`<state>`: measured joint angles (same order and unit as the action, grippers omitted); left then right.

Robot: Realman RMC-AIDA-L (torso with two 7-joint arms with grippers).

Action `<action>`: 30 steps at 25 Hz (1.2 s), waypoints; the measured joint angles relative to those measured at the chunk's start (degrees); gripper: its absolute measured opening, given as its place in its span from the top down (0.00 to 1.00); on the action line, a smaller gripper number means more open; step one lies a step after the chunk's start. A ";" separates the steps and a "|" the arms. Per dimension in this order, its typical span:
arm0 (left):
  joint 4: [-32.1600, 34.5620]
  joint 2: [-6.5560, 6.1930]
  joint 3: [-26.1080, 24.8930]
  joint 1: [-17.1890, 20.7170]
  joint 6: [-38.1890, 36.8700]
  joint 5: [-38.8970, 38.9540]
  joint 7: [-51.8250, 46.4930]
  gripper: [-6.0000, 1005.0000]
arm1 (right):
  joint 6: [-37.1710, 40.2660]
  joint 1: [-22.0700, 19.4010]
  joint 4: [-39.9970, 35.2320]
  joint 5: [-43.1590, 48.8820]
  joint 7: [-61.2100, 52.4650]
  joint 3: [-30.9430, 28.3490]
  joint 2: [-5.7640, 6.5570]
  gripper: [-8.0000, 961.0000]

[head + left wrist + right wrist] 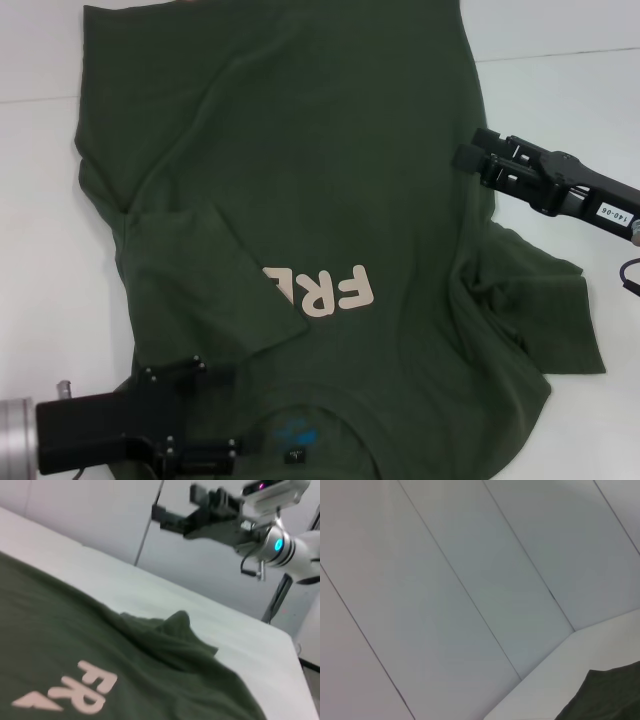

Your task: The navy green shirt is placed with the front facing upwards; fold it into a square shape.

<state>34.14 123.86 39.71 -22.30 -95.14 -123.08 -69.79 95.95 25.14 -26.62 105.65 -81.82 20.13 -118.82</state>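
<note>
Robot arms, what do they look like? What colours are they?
Both grippers are black and boxy with small screws. The left gripper sits on a shiny silver wrist ring. The right gripper has a white label with numbers and a thin black cable. Behind it, the right arm is white with a glowing blue ring.

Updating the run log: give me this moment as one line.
dark olive-green cotton T-shirt: left sleeve folded over lettering, right sleeve bunched | left gripper: at collar edge | right gripper: at right side | white table
</note>
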 joint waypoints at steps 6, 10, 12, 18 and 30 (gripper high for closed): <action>1.59 -0.02 -6.90 0.09 -2.62 1.17 0.68 0.08 | -0.03 -0.24 -0.09 0.00 0.04 -0.24 0.01 0.16; 1.58 -0.23 -12.51 0.04 -2.37 4.56 0.81 0.08 | -0.05 -0.60 -0.27 -0.08 0.28 -0.70 0.06 0.16; 1.64 -0.43 -13.85 0.04 -2.49 5.72 0.62 0.08 | 0.16 -0.83 -0.15 -0.09 0.83 -0.73 0.20 0.17; 1.78 -0.62 -16.16 0.10 -2.72 8.70 -0.57 0.08 | 1.17 -2.45 -0.62 -0.08 2.23 -0.69 0.50 0.17; 1.18 -0.25 -16.44 -0.82 -1.97 10.66 -4.36 0.08 | 6.42 -8.30 -10.01 4.37 0.57 -0.36 2.32 0.18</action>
<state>35.33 123.61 23.27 -23.12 -97.11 -112.42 -74.15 102.37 16.84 -36.64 110.02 -81.25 19.76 -116.50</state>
